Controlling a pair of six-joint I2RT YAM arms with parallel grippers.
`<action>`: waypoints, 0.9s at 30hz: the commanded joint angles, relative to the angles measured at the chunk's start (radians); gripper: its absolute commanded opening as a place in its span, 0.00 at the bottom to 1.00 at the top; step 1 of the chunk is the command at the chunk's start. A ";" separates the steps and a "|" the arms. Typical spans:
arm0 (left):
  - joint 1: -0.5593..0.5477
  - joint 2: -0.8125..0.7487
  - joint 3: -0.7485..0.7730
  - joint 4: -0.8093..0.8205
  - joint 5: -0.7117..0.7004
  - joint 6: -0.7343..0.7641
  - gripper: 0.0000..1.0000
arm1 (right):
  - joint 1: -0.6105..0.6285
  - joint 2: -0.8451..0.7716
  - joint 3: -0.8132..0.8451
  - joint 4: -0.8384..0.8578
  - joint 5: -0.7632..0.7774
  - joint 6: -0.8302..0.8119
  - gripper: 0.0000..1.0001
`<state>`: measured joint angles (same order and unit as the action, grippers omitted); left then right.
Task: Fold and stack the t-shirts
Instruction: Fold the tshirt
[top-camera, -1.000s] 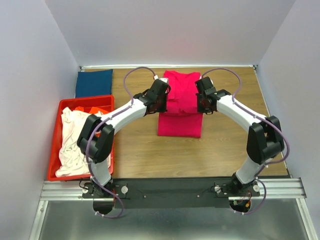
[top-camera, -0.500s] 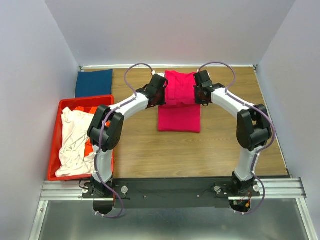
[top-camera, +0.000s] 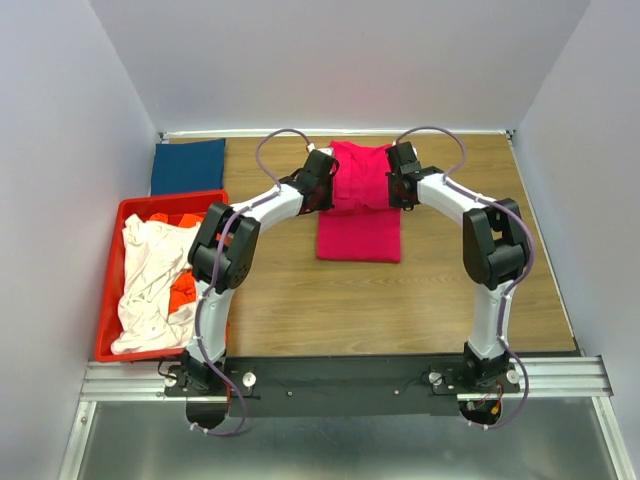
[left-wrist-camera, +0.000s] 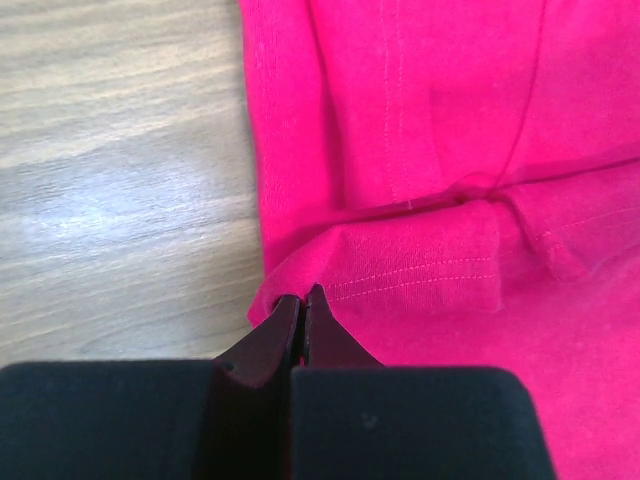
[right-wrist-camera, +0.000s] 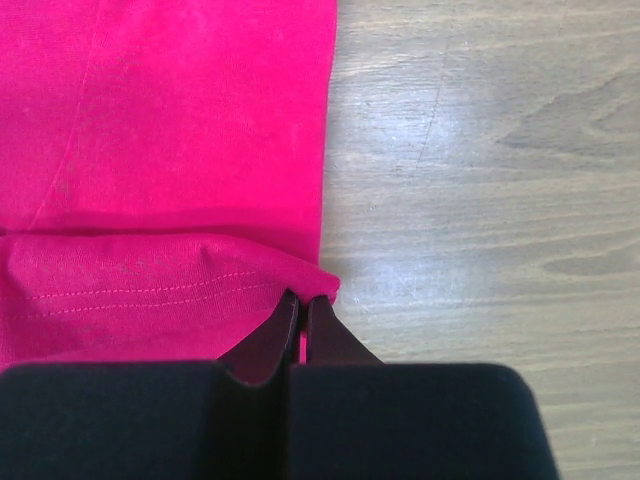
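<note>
A magenta-pink t-shirt (top-camera: 360, 205) lies flat on the wooden table (top-camera: 300, 290), its near part folded back over the rest. My left gripper (left-wrist-camera: 301, 295) is shut on the hemmed left corner of the pink t-shirt (left-wrist-camera: 420, 200). My right gripper (right-wrist-camera: 303, 296) is shut on the hemmed right corner of the pink t-shirt (right-wrist-camera: 170, 150). From above, the left gripper (top-camera: 327, 190) and right gripper (top-camera: 396, 188) flank the shirt at mid-length. A dark blue t-shirt (top-camera: 188, 165) lies folded at the far left corner. Cream-white (top-camera: 148, 285) and orange (top-camera: 185, 290) t-shirts lie crumpled in the crate.
A red plastic crate (top-camera: 108, 300) stands at the table's left edge. White walls enclose the table on three sides. Both arms arch over the wood from their bases at the near metal rail (top-camera: 340, 380).
Both grippers have carried the pink shirt's near edge away from me, toward the far wall. The lower part now lies shorter, and the arms reach further out.
</note>
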<state>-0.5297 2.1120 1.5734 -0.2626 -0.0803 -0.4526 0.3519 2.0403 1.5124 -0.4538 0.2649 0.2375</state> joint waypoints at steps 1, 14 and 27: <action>0.008 0.022 0.013 0.023 0.008 0.011 0.00 | -0.011 0.034 -0.006 0.040 0.025 -0.010 0.04; -0.015 -0.124 -0.036 -0.021 -0.088 -0.001 0.75 | -0.008 -0.135 -0.050 0.047 -0.078 0.025 0.41; -0.142 -0.296 -0.312 0.125 0.002 -0.067 0.26 | 0.055 -0.212 -0.288 0.277 -0.360 0.128 0.18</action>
<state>-0.6464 1.7409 1.3014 -0.1791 -0.1520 -0.5037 0.4015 1.7908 1.2606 -0.2676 0.0116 0.3199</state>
